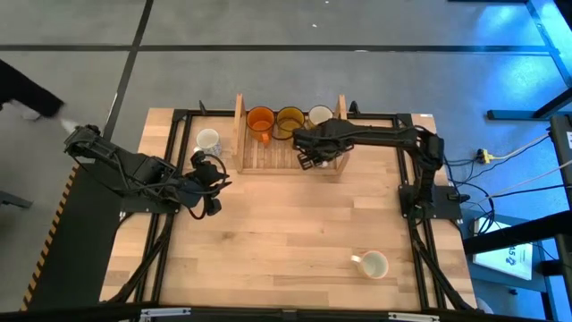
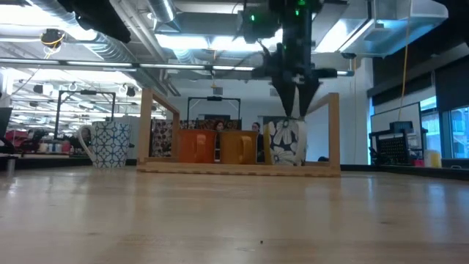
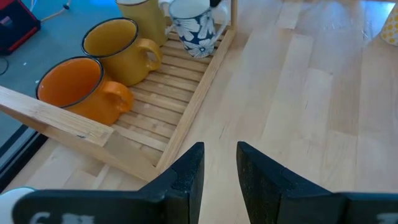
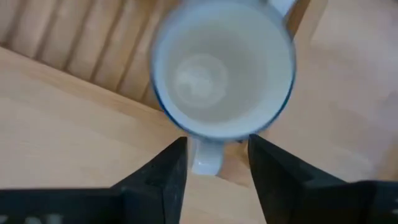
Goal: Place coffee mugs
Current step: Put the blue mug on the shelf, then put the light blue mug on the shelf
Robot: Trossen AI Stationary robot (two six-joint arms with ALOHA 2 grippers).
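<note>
Since one cream mug [image 1: 372, 264] waits loose on the near table and a patterned mug [image 1: 208, 140] stands just left of the wooden tray [image 1: 241, 121], I count two unplaced. My left gripper [image 1: 214, 183] hovers over the table's left side, fingers slightly apart, holding nothing. Farther back, my right gripper [image 2: 296, 94] hangs over the flowered mug [image 2: 286, 142] beside the orange mug [image 2: 194, 146] and yellow mug [image 2: 238, 147], jaws straddling its handle [image 4: 208, 157]; lifting crookedly could snag it and tip the mug.
</note>
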